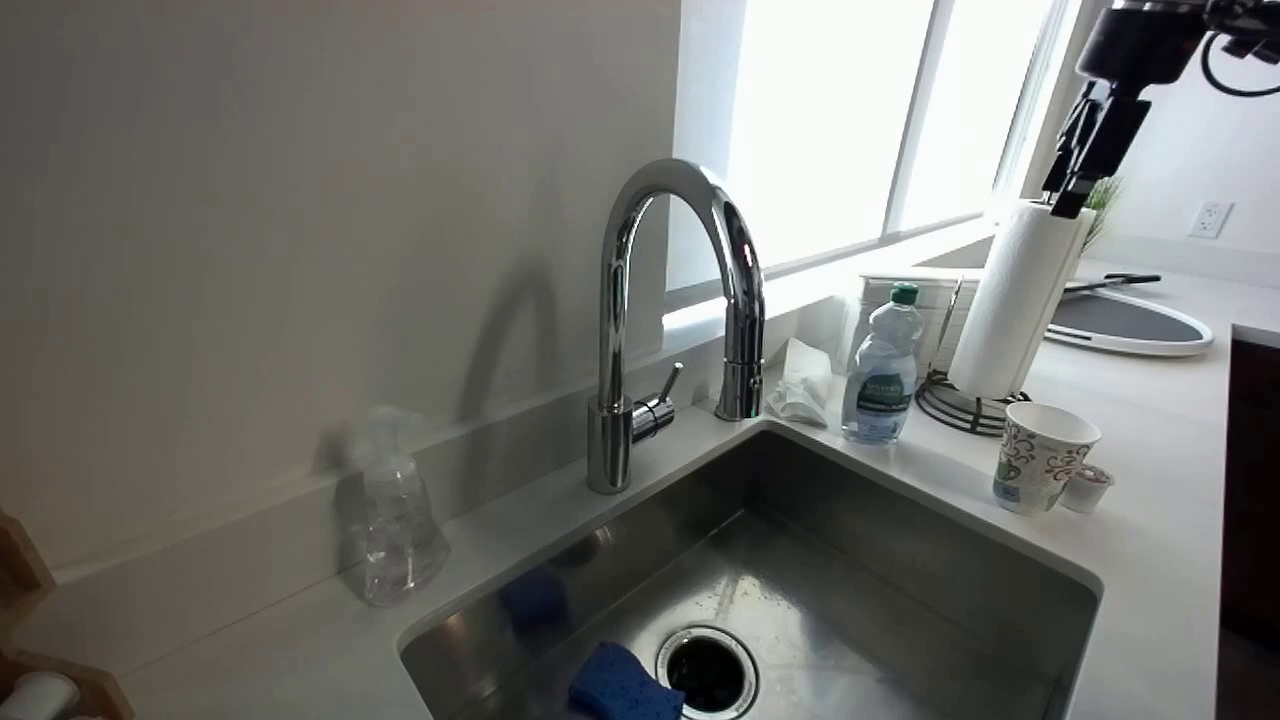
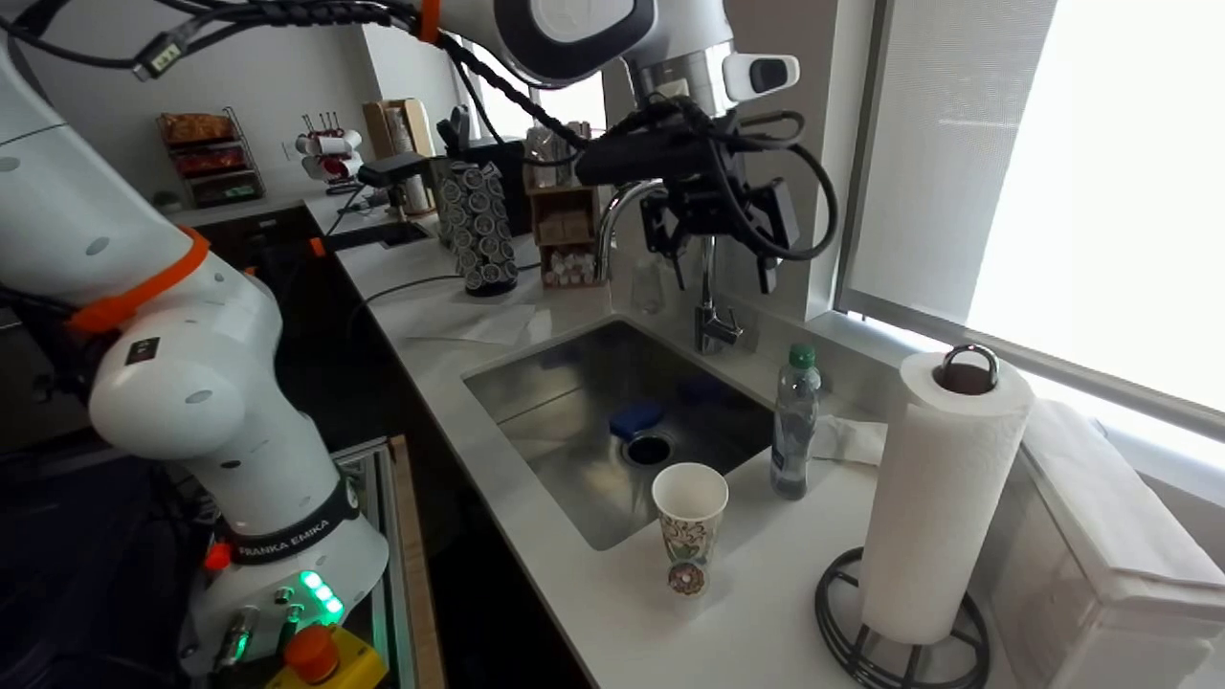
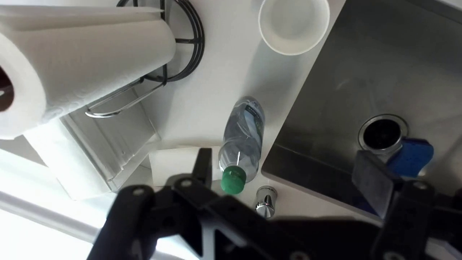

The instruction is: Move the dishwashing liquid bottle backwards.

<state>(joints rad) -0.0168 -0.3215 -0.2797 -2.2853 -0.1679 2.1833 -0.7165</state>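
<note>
Wrist view; fingers (image 3: pixel 373 182) wide apart

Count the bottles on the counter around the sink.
2. The green-capped bottle stands between the faucet and the paper towel roll; the colorless bottle stands on the faucet's other side, near the wall. Others may be hidden.

Wrist view: claw (image 3: pixel 283 159) cut by bottom edge, towel roll (image 3: pixel 97 61) by left.
</note>
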